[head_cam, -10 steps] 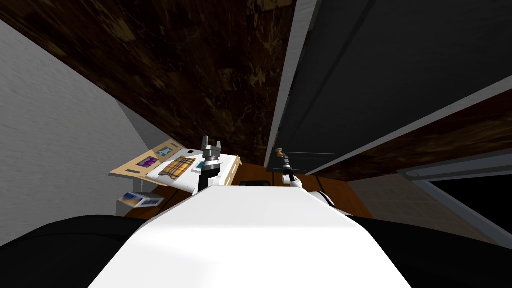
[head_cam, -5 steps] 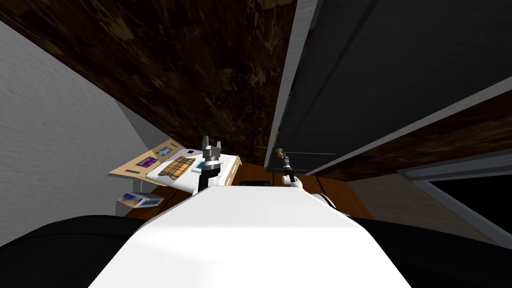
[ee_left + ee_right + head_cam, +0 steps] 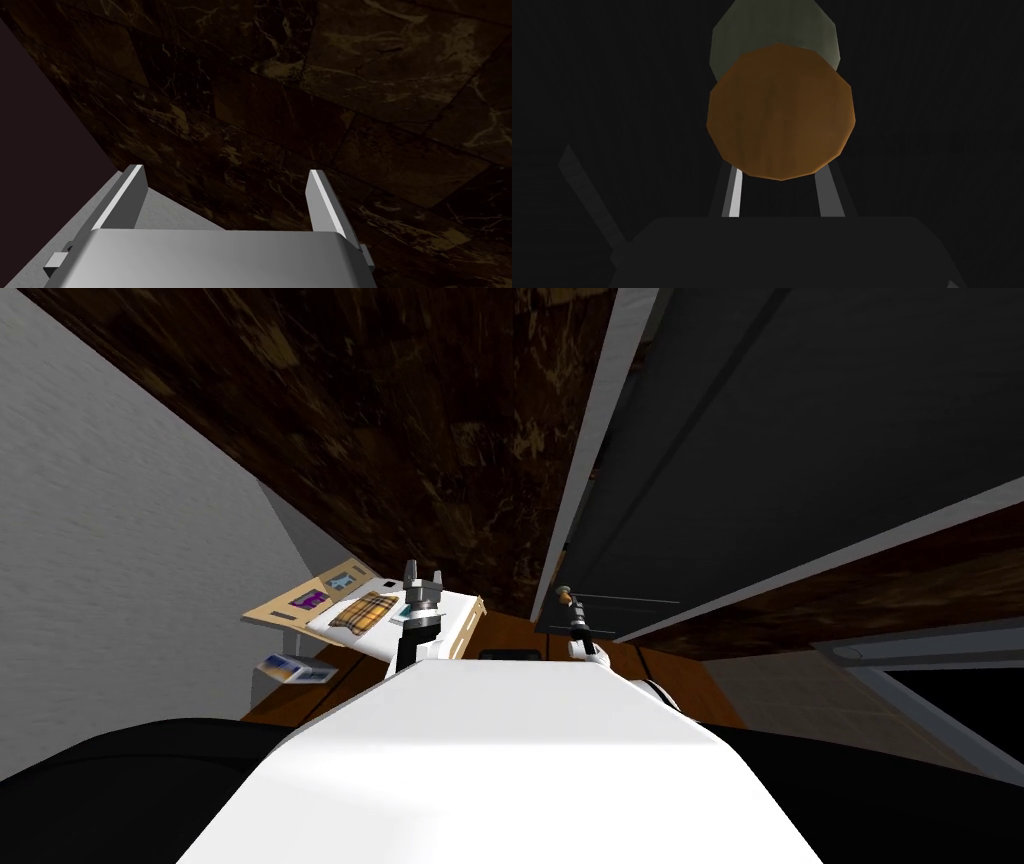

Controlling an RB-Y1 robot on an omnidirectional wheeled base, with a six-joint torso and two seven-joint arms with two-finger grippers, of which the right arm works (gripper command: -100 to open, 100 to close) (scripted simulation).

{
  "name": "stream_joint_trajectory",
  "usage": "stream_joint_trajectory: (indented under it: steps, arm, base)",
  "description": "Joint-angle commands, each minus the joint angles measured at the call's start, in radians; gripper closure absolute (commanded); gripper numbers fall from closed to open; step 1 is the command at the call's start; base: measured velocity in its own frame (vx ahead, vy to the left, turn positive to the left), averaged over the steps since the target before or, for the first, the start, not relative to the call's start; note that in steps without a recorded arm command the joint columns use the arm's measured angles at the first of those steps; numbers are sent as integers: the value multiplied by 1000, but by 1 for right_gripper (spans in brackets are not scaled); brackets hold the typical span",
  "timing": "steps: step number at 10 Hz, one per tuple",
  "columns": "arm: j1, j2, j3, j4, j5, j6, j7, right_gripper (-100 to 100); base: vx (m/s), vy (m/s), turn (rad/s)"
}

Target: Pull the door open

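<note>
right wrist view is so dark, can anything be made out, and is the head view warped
Right wrist view: dim, almost black, yet the brown knob reads clearly and one finger of the right tool catches a bright streak. Head view: yes, the wide lens splays the door and the grey wall toward the corners.

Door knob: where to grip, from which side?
Grip the round brown knob across its rim, coming straight at its face, square to the door. It is a disc standing off a grey plate, so opposite sides of the rim likely give purchase. The right tool sits that way, fingers open at its lower edge.
</note>
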Motion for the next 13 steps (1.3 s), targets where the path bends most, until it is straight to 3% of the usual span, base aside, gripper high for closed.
stream_joint_trajectory:
  steps: [1,3,6,13]
  arm:
    - [-9,18,11,-3,-8,-13,-50,100]
    - [-6,18,10,-5,-18,-11,-82,100]
    - [-6,18,10,-5,-18,-11,-82,100]
    - [12,14,4,-21,-81,-3,-270,100]
  base:
    - [-65,-15,138]
    - [-62,-22,97]
    - [-1,6,-12]
    - [-56,-17,119]
